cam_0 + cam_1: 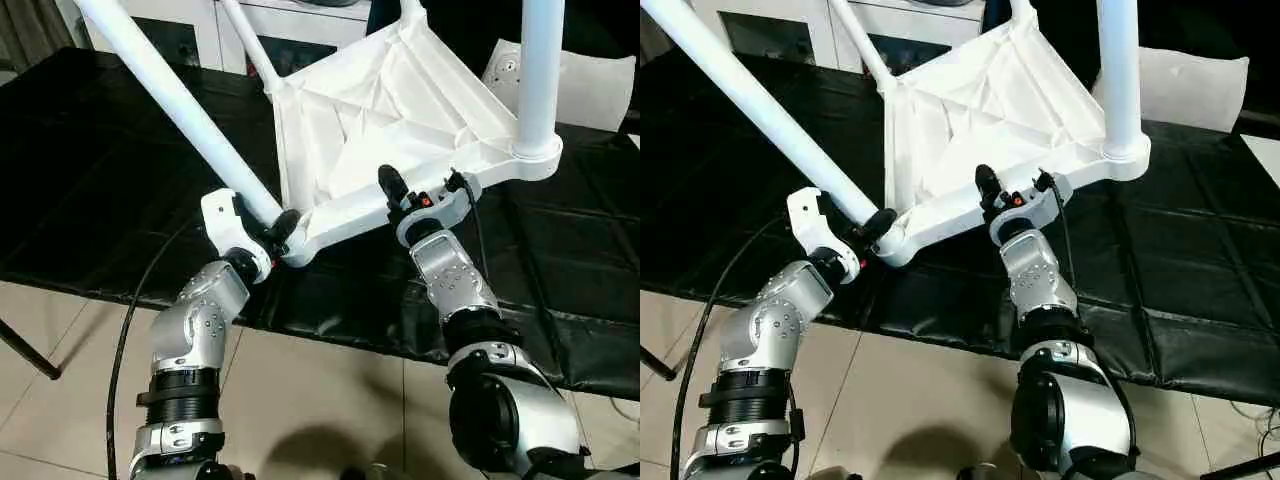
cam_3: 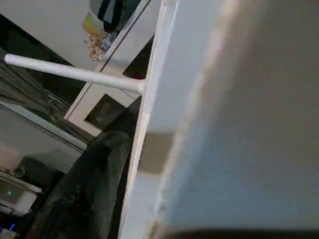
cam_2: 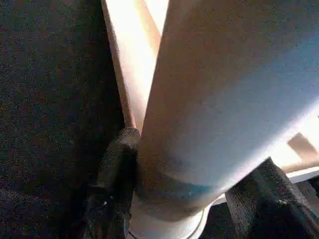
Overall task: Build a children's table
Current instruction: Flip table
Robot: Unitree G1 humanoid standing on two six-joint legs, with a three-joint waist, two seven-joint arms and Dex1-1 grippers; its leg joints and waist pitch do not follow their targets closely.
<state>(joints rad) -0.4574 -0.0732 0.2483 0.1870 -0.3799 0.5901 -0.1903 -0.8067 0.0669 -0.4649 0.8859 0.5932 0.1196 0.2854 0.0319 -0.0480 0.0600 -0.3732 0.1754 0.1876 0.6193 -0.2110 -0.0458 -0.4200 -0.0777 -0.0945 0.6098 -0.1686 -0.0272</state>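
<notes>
We see the tabletop (image 1: 400, 110) upside down and tilted on the black mat (image 1: 90, 180), legs in its corner sockets. Our left gripper (image 1: 272, 232) clamps the base of the near-left leg (image 1: 170, 100), right at its socket. Our right gripper (image 1: 415, 195) straddles the tabletop's near edge; we cannot tell whether it grips.

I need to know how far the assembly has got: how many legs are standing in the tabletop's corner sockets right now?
3 plain: one at the near left corner socket, one at the near right, one at the far left. A fourth may sit at the far corner, cut off by the frame.
</notes>
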